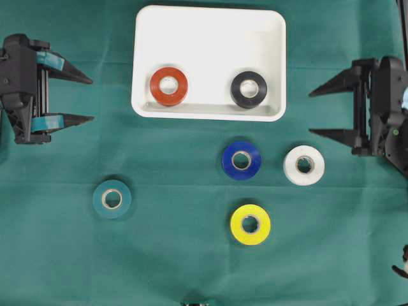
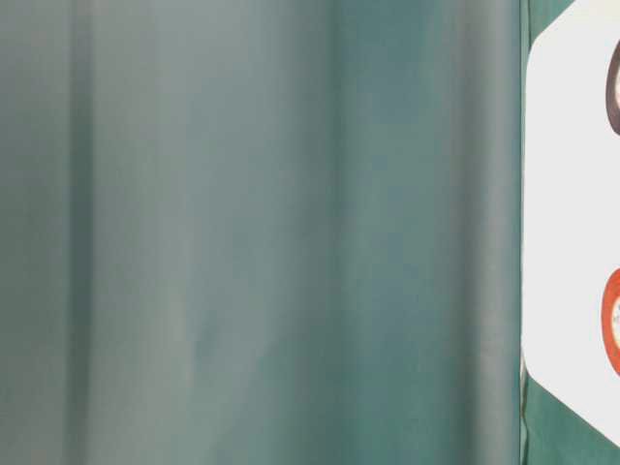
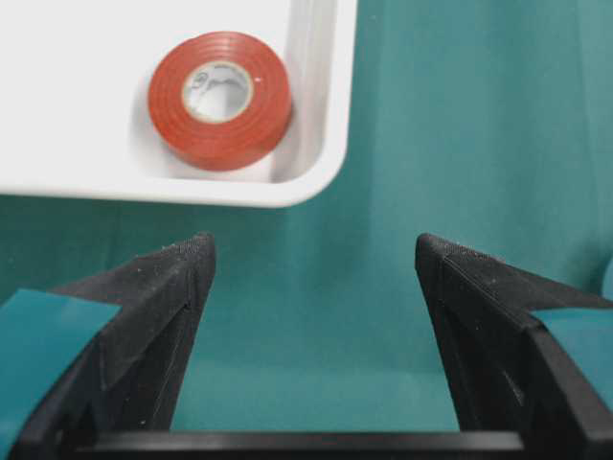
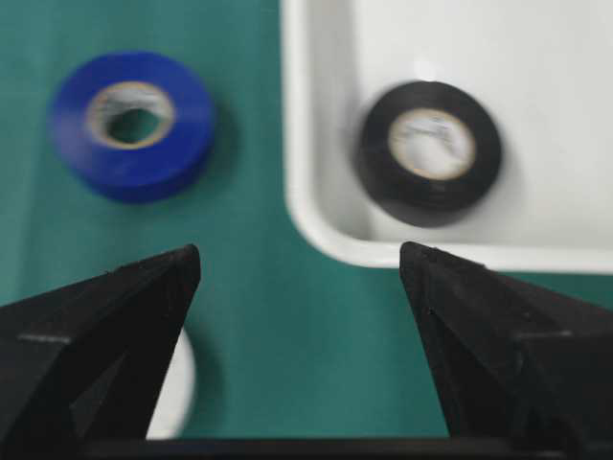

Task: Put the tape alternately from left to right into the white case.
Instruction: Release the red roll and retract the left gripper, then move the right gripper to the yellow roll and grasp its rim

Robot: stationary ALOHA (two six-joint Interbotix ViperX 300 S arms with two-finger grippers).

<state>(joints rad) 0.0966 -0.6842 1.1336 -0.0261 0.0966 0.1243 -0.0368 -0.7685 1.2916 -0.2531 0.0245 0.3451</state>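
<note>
Green cloth across the whole table, faintly creased, seen from overhead. Shallow rectangular white plastic case with rounded corners and raised rim at the top centre of that view. Inside it, near the lower wall: red ring-shaped tape roll at the left, black ring-shaped tape roll at the right, well apart, both lying flat with pale cores up.

Outside the case, flat on the cloth: blue tape roll just below the case's lower right part; white tape roll beside it to the right, near but not touching; yellow tape roll below the blue one; teal tape roll alone at the lower left, well apart from the rest.

Left gripper at the left edge, black fingers with teal tape strips, spread wide and holding nothing, tips pointing toward the case. From the left wrist camera: red roll in the case corner ahead, bare cloth between the fingertips.

Right gripper at the right edge, black fingers likewise parted and empty, tips pointing left. From the right wrist camera: black roll inside the case corner, blue roll on the cloth beside it, a sliver of the white roll behind the left finger.

Table-level view: mostly blurred green cloth, with the case at the right edge and slivers of the red and black rolls.
</note>
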